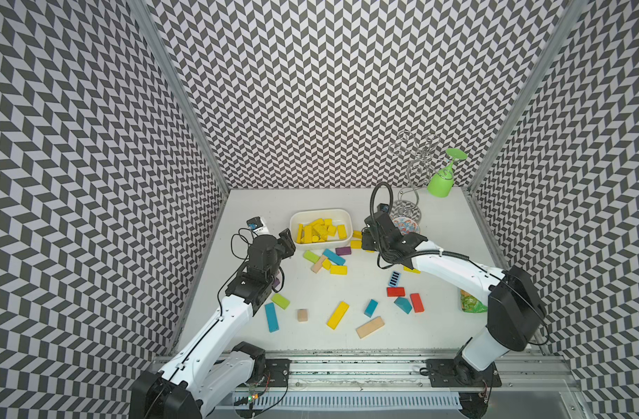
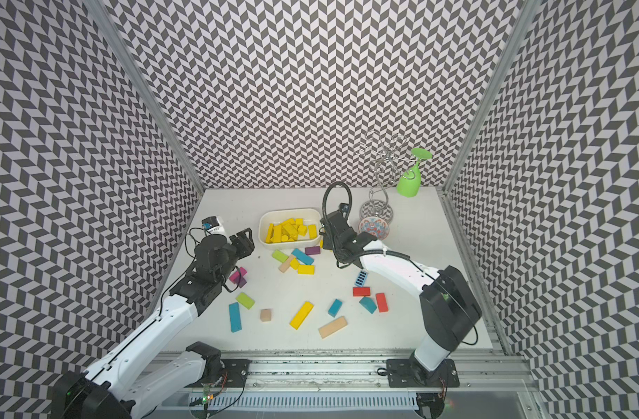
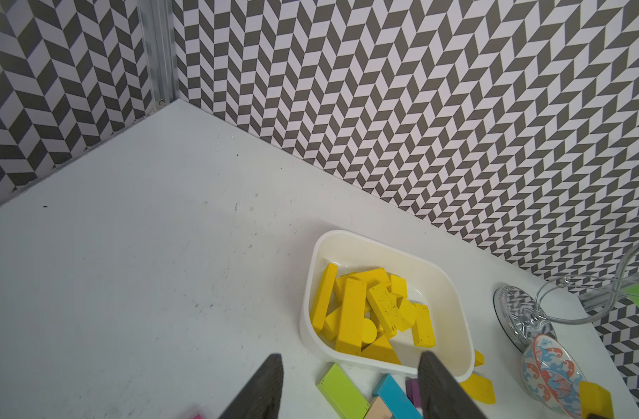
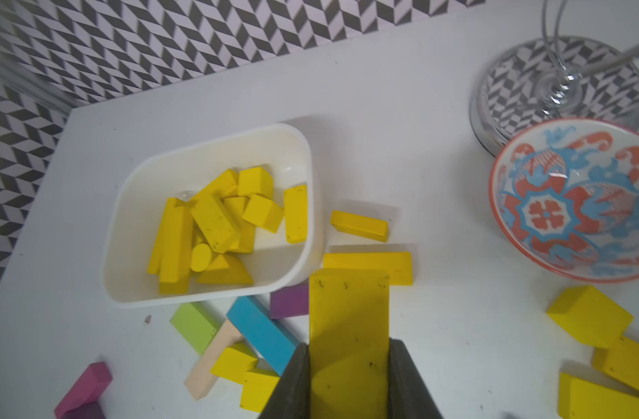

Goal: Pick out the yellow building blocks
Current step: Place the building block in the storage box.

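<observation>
**A:** Most of the yellow building blocks (image 1: 319,230) lie heaped in the white tub (image 1: 321,210), just below the centre of both top views.

**B:** And the rest?

**A:** They are loose on the table (image 1: 310,196). A long yellow bar (image 1: 337,315) lies slanted at lower centre, well apart from the tub. Just below the tub, a yellow brick (image 1: 338,269) and a small yellow cube (image 1: 326,263) sit in a mixed cluster. The cube is wedged between a blue bar (image 1: 334,257) and a pale wooden bar (image 1: 318,264). Two more yellow pieces (image 1: 356,243) lie just right of the tub, beside the right wrist.

**B:** What is the right gripper (image 4: 348,348) doing?

**A:** In the right wrist view its jaws are clamped on a flat yellow block (image 4: 348,308), with one finger on each long side. The block sticks out ahead toward the tub's near corner. I cannot tell whether it is clear of the table.

**B:** And the left gripper (image 1: 289,240)?

**A:** It sits just left of the tub in both top views. Its jaws are apart and hold nothing. The left wrist view shows its fingers (image 3: 263,388) spread, with the tub beyond them.

**B:** What else is nearby?

**A:** A patterned bowl (image 1: 406,226) sits right of the tub, beside the mirrored base of a wire stand (image 1: 408,174). A green glass (image 1: 442,181) hangs upside down from the stand, right of centre.
</observation>
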`<state>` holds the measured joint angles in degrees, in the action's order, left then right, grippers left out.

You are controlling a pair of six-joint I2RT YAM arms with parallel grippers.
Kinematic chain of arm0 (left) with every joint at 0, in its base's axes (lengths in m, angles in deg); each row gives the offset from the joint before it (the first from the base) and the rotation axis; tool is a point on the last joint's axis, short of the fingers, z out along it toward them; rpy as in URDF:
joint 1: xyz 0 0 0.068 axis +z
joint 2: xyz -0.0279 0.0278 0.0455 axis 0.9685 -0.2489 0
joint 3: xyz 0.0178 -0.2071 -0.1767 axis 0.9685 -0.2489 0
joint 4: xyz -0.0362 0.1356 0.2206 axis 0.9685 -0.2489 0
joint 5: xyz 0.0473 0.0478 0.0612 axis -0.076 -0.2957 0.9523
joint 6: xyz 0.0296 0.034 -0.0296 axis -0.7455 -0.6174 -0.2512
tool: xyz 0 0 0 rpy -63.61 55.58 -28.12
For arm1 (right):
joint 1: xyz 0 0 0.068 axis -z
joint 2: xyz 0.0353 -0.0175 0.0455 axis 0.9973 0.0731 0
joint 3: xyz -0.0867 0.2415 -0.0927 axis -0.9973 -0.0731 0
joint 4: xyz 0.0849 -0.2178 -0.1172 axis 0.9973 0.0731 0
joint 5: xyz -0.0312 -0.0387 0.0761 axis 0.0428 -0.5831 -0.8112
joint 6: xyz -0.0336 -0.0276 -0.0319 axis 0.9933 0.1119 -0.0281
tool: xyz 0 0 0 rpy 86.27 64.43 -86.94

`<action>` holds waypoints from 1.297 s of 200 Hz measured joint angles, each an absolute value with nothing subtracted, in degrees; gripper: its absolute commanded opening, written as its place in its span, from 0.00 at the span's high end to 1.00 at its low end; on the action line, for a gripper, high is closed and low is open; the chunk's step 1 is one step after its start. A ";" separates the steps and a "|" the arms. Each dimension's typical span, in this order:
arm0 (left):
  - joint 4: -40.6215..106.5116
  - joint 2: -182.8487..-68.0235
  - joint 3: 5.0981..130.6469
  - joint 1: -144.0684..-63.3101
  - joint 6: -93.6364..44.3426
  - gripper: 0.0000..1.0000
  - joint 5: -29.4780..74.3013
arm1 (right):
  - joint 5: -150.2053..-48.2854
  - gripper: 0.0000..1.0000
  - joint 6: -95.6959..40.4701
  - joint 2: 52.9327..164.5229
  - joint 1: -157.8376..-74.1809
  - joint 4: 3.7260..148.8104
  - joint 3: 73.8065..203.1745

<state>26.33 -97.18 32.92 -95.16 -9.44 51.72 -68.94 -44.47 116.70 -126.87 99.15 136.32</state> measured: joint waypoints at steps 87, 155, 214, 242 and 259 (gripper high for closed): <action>25.96 -96.46 32.39 -95.14 -11.32 0.38 50.52 | -73.20 0.94 -38.68 139.30 -129.20 96.18 158.97; 24.97 -96.42 32.24 -95.05 -14.23 0.36 49.38 | -72.50 0.90 -32.90 150.45 -129.03 90.72 166.79; 24.58 -97.53 32.39 -95.05 -18.86 0.36 49.34 | -73.44 0.70 -30.11 155.80 -129.01 90.41 171.03; 24.25 -98.28 33.33 -95.05 -20.52 0.36 49.34 | -74.51 0.48 -29.36 155.87 -129.01 90.37 171.03; 24.12 -98.54 34.03 -95.05 -21.64 0.36 49.27 | -75.59 0.43 -28.40 155.87 -129.01 90.26 171.03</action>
